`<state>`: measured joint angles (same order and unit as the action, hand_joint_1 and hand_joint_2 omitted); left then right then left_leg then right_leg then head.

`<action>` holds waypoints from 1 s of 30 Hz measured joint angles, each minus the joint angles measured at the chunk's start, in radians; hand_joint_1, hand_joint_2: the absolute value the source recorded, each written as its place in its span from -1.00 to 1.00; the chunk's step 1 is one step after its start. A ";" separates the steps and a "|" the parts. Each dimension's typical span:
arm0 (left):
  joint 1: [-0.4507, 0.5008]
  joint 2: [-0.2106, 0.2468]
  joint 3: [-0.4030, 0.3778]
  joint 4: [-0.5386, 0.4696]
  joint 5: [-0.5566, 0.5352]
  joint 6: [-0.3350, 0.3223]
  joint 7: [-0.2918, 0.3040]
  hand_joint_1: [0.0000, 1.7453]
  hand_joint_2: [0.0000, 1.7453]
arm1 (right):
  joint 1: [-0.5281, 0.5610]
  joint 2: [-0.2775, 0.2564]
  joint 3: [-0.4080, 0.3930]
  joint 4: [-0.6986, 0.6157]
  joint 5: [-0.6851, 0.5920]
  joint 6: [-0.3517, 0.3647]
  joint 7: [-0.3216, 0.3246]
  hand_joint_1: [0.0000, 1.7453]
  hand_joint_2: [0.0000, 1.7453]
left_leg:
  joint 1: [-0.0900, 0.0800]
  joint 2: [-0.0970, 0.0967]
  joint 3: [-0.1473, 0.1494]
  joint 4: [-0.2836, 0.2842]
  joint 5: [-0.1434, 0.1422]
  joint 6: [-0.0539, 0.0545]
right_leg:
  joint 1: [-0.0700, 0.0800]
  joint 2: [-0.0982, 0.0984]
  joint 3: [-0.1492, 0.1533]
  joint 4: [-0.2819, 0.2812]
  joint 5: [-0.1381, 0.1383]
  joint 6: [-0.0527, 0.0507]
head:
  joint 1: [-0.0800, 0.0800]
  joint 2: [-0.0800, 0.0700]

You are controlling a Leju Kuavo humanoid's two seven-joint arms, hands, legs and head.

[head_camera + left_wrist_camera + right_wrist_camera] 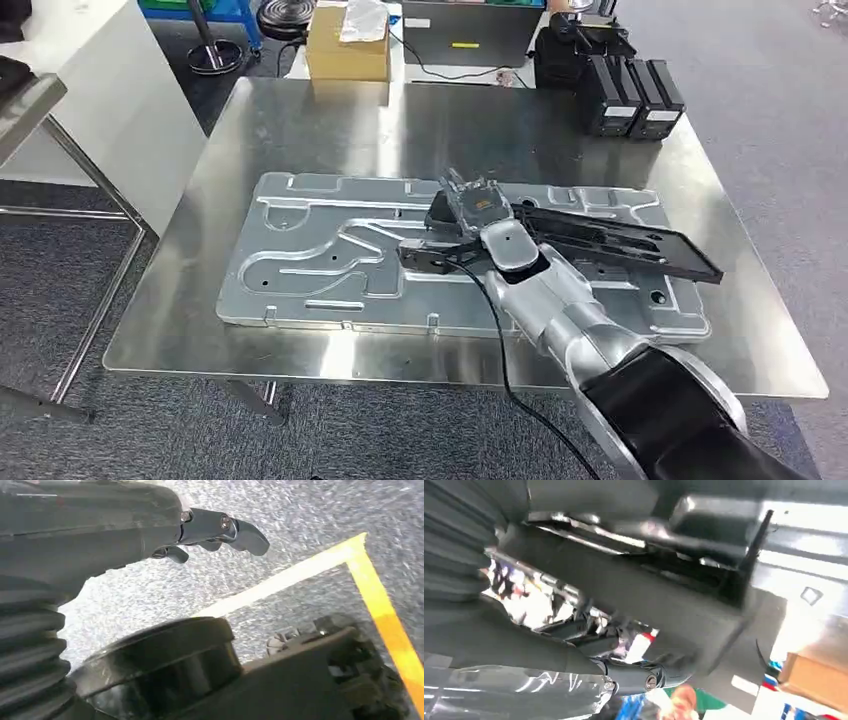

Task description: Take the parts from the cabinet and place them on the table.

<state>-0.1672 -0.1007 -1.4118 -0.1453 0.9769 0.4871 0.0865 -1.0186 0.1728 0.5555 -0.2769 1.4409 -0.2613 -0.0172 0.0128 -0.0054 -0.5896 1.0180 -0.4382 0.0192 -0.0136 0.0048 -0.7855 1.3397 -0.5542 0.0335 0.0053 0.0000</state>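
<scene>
My right hand [468, 215] reaches over the middle of the metal table [300, 120] and is open at a long black plastic part [620, 242] near its left end. The part stretches to the right, low over a large stamped silver panel [320, 260] that lies flat on the table; I cannot tell whether it touches the panel. In the right wrist view the black part [664, 590] runs across the picture, with my right hand's fingers [634, 677] open under it. My left hand [220, 530] hangs over grey carpet, fingers loosely bent, holding nothing.
Black boxes [630, 95] stand at the table's far right corner, and a cardboard box [347, 45] sits beyond the far edge. A white cabinet [110, 100] stands to the left. Yellow floor tape [380, 610] crosses the carpet below my left hand.
</scene>
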 joint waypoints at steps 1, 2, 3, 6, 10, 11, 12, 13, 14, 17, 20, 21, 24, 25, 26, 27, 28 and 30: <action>0.001 0.000 0.000 0.000 0.000 0.008 0.002 -1.00 -1.00 | 0.002 -0.002 -0.011 0.001 -0.008 -0.002 0.002 -1.00 -1.00 | 0.000 -0.001 0.000 0.000 0.000 0.000 | 0.000 0.000 0.004 -0.013 0.020 -0.001 | 0.000 0.000; 0.001 0.000 0.000 0.000 0.001 0.013 0.002 -1.00 -1.00 | 0.001 -0.002 -0.021 0.001 -0.013 -0.004 0.003 -1.00 -1.00 | 0.000 -0.002 0.001 0.001 0.000 0.000 | 0.000 0.000 0.034 -0.076 0.061 -0.004 | 0.000 0.000; 0.001 0.000 0.000 0.000 0.002 0.018 0.002 -1.00 -1.00 | -0.001 -0.003 -0.032 0.000 -0.019 -0.009 0.003 -1.00 -1.00 | 0.000 -0.003 0.002 0.001 -0.001 -0.001 | 0.001 0.000 0.071 -0.149 0.099 -0.007 | 0.000 0.000; -0.001 -0.001 0.000 0.000 0.012 0.053 -0.013 -1.00 -1.00 | -0.016 -0.014 -0.078 -0.003 -0.078 -0.057 0.016 -1.00 -1.00 | -0.007 -0.004 -0.003 0.006 -0.005 -0.012 | 0.010 0.001 0.146 -0.313 0.141 -0.022 | -0.002 0.000; 0.001 -0.001 0.000 0.000 0.027 0.077 -0.034 -1.00 -1.00 | -0.035 -0.034 -0.168 -0.019 -0.146 -0.100 0.010 -1.00 -1.00 | -0.005 -0.002 -0.009 0.007 -0.014 -0.031 | 0.001 -0.002 0.151 -0.323 0.147 -0.043 | -0.002 0.000; 0.001 -0.001 0.000 0.000 0.032 0.085 -0.043 -1.00 -1.00 | -0.042 -0.042 -0.190 -0.024 -0.181 -0.113 0.009 -1.00 -1.00 | -0.005 0.000 -0.018 0.038 -0.036 -0.034 | 0.003 -0.002 0.152 -0.325 0.147 -0.047 | -0.002 0.000; 0.001 -0.001 0.000 0.000 0.035 0.092 -0.054 -1.00 -1.00 | -0.054 -0.049 -0.225 -0.029 -0.250 -0.124 -0.009 -1.00 -1.00 | -0.004 -0.001 -0.047 0.105 -0.076 -0.036 | 0.003 -0.002 0.151 -0.324 0.147 -0.052 | -0.004 0.000; 0.001 -0.001 0.000 0.000 0.039 0.098 -0.063 -1.00 -1.00 | -0.063 -0.056 -0.273 -0.036 -0.332 -0.122 -0.034 -1.00 -1.00 | -0.002 -0.001 -0.081 0.182 -0.112 -0.037 | 0.004 -0.003 0.152 -0.324 0.146 -0.054 | -0.004 0.000; 0.001 -0.001 0.000 0.000 0.041 0.104 -0.072 -1.00 -1.00 | -0.072 -0.066 -0.324 -0.042 -0.417 -0.113 -0.057 -1.00 -1.00 | -0.002 0.000 -0.116 0.259 -0.142 -0.038 | 0.005 -0.003 0.152 -0.323 0.146 -0.054 | -0.004 0.000; 0.000 -0.001 0.000 0.000 0.042 0.116 -0.101 -1.00 -1.00 | -0.102 -0.120 -0.541 -0.067 -0.762 -0.002 -0.136 -1.00 -1.00 | -0.002 0.000 -0.133 0.279 -0.109 -0.039 | 0.005 -0.006 0.153 -0.317 0.143 -0.052 | -0.004 0.000; -0.007 0.000 -0.002 0.000 0.034 0.133 -0.125 -1.00 -1.00 | -0.148 -0.188 -0.824 -0.086 -1.175 0.259 -0.174 -1.00 -1.00 | -0.001 -0.002 -0.024 0.037 -0.005 -0.028 | 0.004 -0.011 0.152 -0.306 0.135 -0.039 | -0.004 0.000; -0.011 0.000 -0.003 0.000 0.032 0.137 -0.128 -1.00 -1.00 | -0.159 -0.216 -0.914 -0.091 -1.252 0.319 -0.175 -1.00 -1.00 | -0.006 -0.003 -0.013 0.018 -0.010 -0.025 | 0.011 -0.011 0.146 -0.300 0.134 -0.034 | -0.004 0.000; -0.011 0.000 -0.009 0.000 0.031 0.148 -0.144 -1.00 -1.00 | -0.167 -0.275 -1.106 -0.091 -1.429 0.451 -0.167 -1.00 -1.00 | -0.011 -0.005 -0.017 0.022 -0.005 -0.008 | 0.007 -0.014 0.148 -0.309 0.143 -0.016 | -0.003 0.000; -0.014 -0.001 -0.011 0.000 0.031 0.151 -0.152 -1.00 -1.00 | -0.166 -0.296 -1.168 -0.092 -1.487 0.478 -0.163 -1.00 -1.00 | -0.006 -0.003 -0.011 0.010 0.002 0.002 | 0.007 -0.011 0.147 -0.308 0.140 -0.009 | -0.004 0.000; -0.019 -0.002 -0.012 0.000 0.029 0.153 -0.159 -1.00 -1.00 | -0.165 -0.312 -1.218 -0.091 -1.523 0.492 -0.161 -1.00 -1.00 | -0.004 -0.001 -0.009 0.006 0.005 0.007 | 0.002 -0.009 0.141 -0.290 0.123 -0.003 | -0.002 0.000; -0.024 -0.003 -0.013 0.000 0.028 0.154 -0.168 -1.00 -1.00 | -0.164 -0.333 -1.263 -0.091 -1.542 0.496 -0.160 -1.00 -1.00 | -0.004 -0.001 -0.011 0.005 0.008 0.014 | 0.002 -0.008 0.118 -0.241 0.090 0.002 | -0.002 0.000; -0.027 -0.004 -0.015 0.000 0.027 0.155 -0.173 -1.00 -1.00 | -0.160 -0.354 -1.303 -0.091 -1.553 0.499 -0.160 -1.00 -1.00 | -0.004 -0.003 -0.013 0.005 0.009 0.017 | 0.000 -0.007 0.084 -0.165 0.052 0.007 | -0.002 0.000; -0.026 -0.006 -0.016 0.000 0.027 0.156 -0.180 -1.00 -1.00 | -0.141 -0.389 -1.367 -0.090 -1.564 0.502 -0.161 -1.00 -1.00 | -0.005 -0.007 -0.013 0.005 0.009 0.018 | -0.001 -0.006 0.017 -0.027 0.002 0.013 | -0.001 0.000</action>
<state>-0.1930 -0.1064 -1.4282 -0.1453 1.0037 0.6432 -0.0930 -1.1593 -0.2162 -0.8116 -0.3666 -0.1232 0.2407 -0.1778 0.0083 -0.0119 -0.6026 1.0232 -0.4297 0.0373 -0.0144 -0.0013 -0.7689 1.3129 -0.5526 0.0461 0.0046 0.0000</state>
